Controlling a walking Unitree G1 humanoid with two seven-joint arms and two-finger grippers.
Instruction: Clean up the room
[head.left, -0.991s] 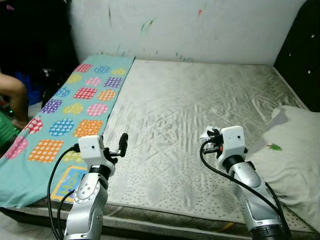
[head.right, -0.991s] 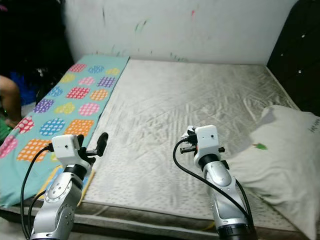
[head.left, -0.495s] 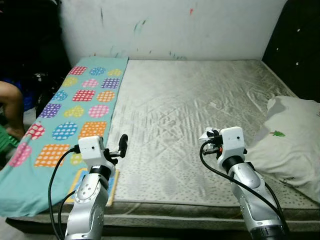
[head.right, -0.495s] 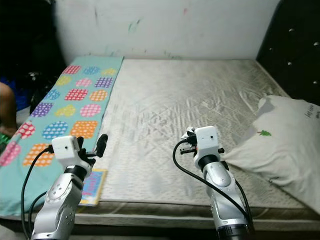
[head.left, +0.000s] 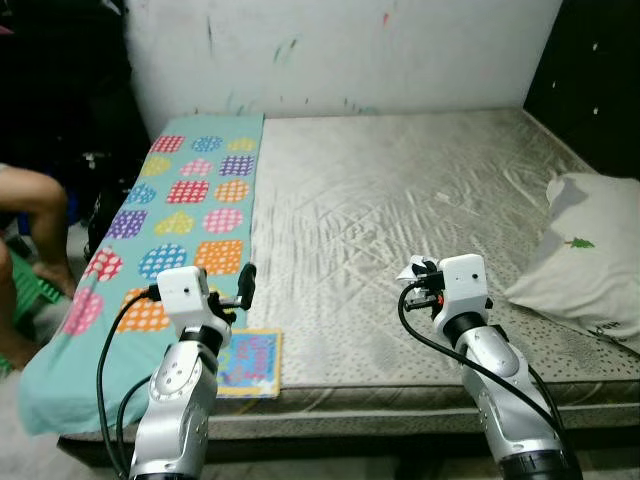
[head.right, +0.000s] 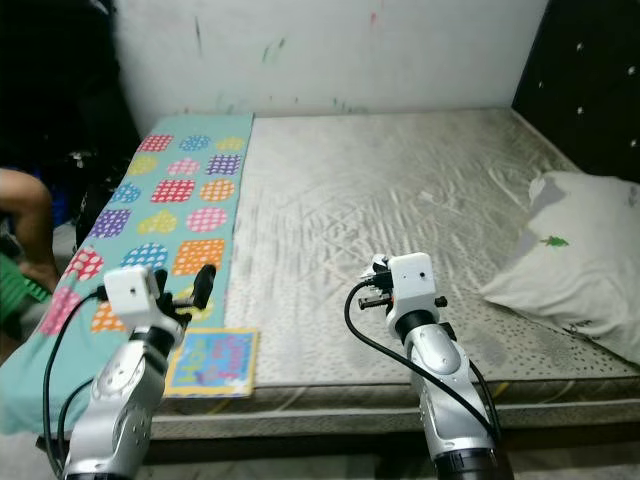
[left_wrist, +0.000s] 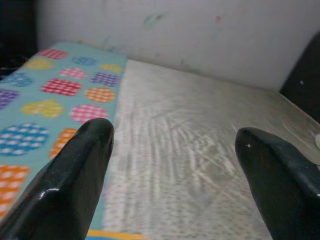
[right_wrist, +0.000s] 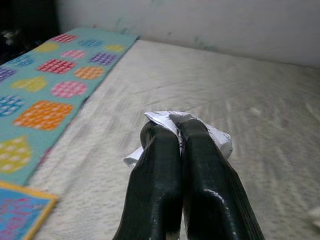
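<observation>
The right tool (right_wrist: 179, 150) pinches a crumpled white paper (right_wrist: 217, 137) above the bed (head.left: 400, 190); the left tool (left_wrist: 175, 175), at nine o'clock, hangs spread and empty.

Bare grey mattress (head.left: 400, 190), white pillow (head.left: 590, 255) at its right edge, marked white wall (head.left: 340, 50) behind.

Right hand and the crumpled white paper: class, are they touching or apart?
Touching. In the right wrist view, the right hand's black fingers are closed together on the crumpled paper, which sticks out around their tips.
</observation>
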